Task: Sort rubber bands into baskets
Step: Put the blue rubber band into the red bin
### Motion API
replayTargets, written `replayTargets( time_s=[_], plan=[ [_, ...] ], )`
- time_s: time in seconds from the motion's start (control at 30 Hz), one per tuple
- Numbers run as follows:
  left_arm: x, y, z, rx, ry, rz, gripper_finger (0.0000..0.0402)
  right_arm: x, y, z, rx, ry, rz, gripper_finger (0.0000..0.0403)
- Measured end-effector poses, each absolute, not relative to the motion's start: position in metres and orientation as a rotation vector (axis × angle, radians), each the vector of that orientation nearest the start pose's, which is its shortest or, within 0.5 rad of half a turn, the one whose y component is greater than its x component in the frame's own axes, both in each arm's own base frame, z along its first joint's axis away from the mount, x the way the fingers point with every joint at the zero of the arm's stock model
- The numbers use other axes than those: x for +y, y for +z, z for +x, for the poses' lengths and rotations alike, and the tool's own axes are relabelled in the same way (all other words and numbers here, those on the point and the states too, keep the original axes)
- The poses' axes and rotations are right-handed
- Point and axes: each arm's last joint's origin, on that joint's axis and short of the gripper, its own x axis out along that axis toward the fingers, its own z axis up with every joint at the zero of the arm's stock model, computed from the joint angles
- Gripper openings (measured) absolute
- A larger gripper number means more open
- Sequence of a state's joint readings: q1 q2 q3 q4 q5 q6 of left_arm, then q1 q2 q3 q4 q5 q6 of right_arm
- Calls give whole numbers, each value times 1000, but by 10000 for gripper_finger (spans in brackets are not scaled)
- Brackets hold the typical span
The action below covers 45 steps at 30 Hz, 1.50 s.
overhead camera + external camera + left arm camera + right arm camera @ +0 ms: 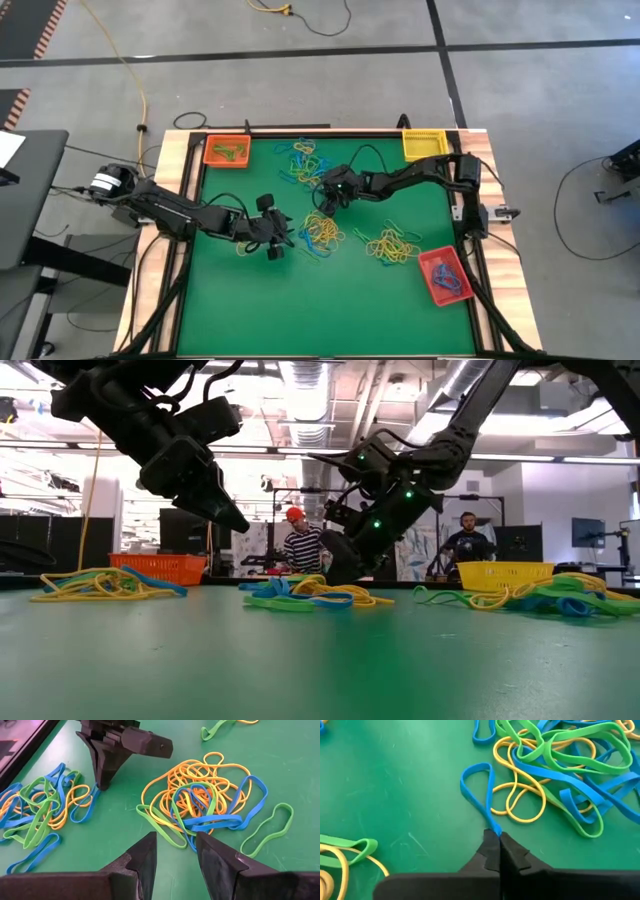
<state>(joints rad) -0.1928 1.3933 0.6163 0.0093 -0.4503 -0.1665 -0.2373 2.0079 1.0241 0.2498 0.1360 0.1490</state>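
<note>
On the green worktop (220, 300), the right gripper (493, 836) had its fingers pressed together on the end of a single blue band (479, 790), pinching it just clear of a tangle of yellow, green and blue rubber bands (560, 765) near the middle of the worktop. The left gripper (175, 852) hung above the surface with its fingers spread and empty, facing a second heap of rubber bands (210, 800) closer to the front edge. More bands lay in loose clumps across the centre (392, 245). Three baskets sat at the margins — the orange basket (227, 152) at the far left corner with a few bands inside, the yellow basket (425, 143) at the far right corner, the red basket (444, 274) by the right edge with blue bands in it.

The bands looked light, limp and stretchy, likely to snag on neighbours when lifted. A pinch on one free loop end at the fringe of a pile — as here — seemed the safest hold, since a grab into the heap would probably drag several colours along.
</note>
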Motion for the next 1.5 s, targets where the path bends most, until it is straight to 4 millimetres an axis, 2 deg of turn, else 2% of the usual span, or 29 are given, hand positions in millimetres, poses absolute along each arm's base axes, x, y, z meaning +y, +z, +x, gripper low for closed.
replayTargets(
  time_s=[0.17, 0.33, 0.53, 0.73, 0.9, 1.13, 1.5],
  plan=[
    [-37, 169, 255, 709, 304, 87, 128, -94, 109, 377, 713, -407, 177, 15],
    [-37, 168, 254, 719, 305, 91, 128, -83, 117, 374, 751, -373, 142, 12],
    [-37, 168, 254, 724, 306, 97, 128, -62, 147, 364, 789, -358, 83, 12],
    [-37, 168, 254, 724, 305, 97, 128, -27, 185, 342, 867, -362, -8, 12],
    [-37, 168, 254, 724, 305, 97, 128, 5, 216, 309, 943, -389, -45, 12],
    [-37, 168, 254, 723, 305, 97, 128, 49, 250, 249, 1015, -429, -24, 12],
    [-37, 168, 254, 723, 309, 99, 128, 100, 274, 155, 1150, -428, 119, 11]
  ],
)
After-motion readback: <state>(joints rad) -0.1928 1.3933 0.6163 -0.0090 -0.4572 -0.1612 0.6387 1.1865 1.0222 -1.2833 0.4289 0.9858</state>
